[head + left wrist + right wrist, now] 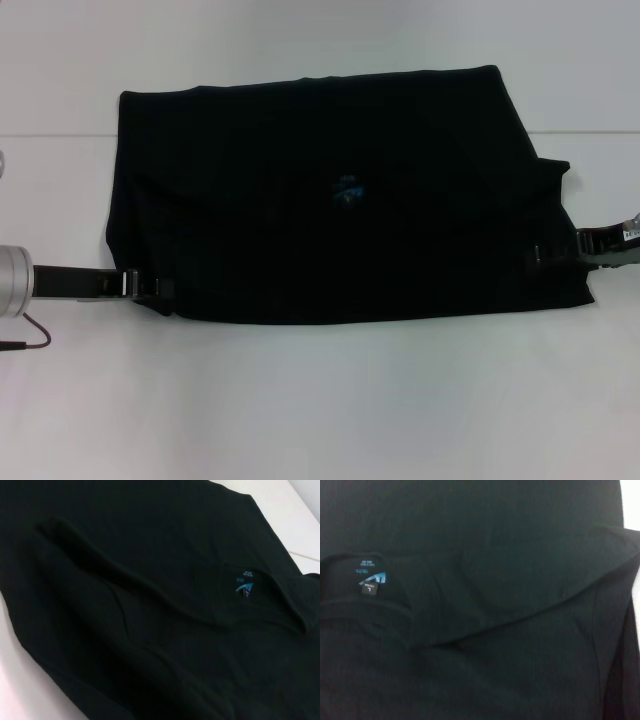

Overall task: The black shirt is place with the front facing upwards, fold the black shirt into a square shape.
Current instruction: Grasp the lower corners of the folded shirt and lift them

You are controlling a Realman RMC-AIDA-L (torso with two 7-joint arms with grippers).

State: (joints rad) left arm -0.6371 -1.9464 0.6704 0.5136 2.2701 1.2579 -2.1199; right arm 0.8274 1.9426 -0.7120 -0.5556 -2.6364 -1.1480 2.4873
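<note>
The black shirt (340, 200) lies on the white table (320, 400) as a wide rectangle, with folded layers and creases on top. Its small blue neck label (348, 190) faces up near the middle. The label also shows in the left wrist view (243, 586) and in the right wrist view (372, 577). No cream letters show. My left gripper (158, 290) is low at the shirt's near left corner, touching its edge. My right gripper (540, 254) is at the shirt's right edge, near its near right corner. Both wrist views are filled with the shirt's black cloth (125, 605) (510, 605).
A thin dark cable (28, 338) loops on the table beside my left arm. Bare white table surrounds the shirt on all sides, with a wide strip between it and the front edge. A faint seam (60, 134) crosses the table at the back.
</note>
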